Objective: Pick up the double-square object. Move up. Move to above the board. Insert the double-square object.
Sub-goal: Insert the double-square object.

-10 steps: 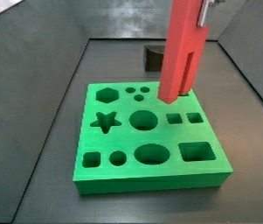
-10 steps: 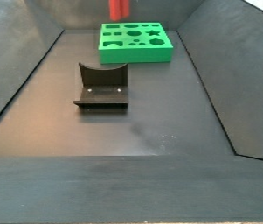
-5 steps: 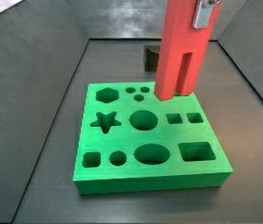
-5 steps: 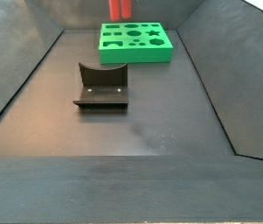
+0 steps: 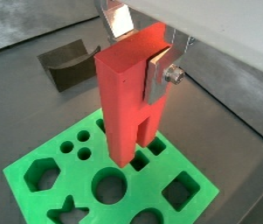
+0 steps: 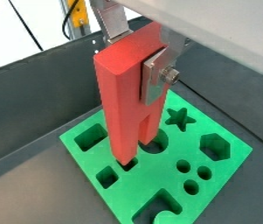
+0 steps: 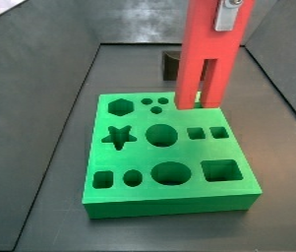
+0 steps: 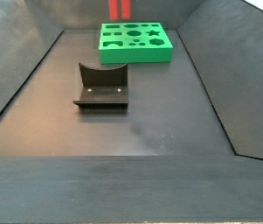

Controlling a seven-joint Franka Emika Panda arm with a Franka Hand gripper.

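The double-square object [image 7: 208, 54] is a tall red bar with two square prongs at its lower end. It hangs upright over the back right part of the green board [image 7: 170, 192]. Its lower end sits just above the board's top, near the two small square holes [image 7: 207, 132]. The gripper [image 7: 226, 10] is shut on the bar's upper end. In both wrist views the silver fingers [image 5: 159, 74] [image 6: 154, 75] clamp the bar [image 5: 128, 105] [image 6: 124, 96] from both sides above the board [image 5: 51, 175] [image 6: 221, 179]. In a side view only the bar's lower tip [image 8: 120, 9] shows, behind the board [image 8: 134, 42].
The dark fixture [image 8: 100, 86] stands on the grey floor away from the board; it also shows in a side view [image 7: 170, 64] and a wrist view [image 5: 69, 66]. Sloping grey walls [image 8: 17, 79] enclose the floor on all sides.
The bar, still gripped, has turned markedly in place over the board's back right part.
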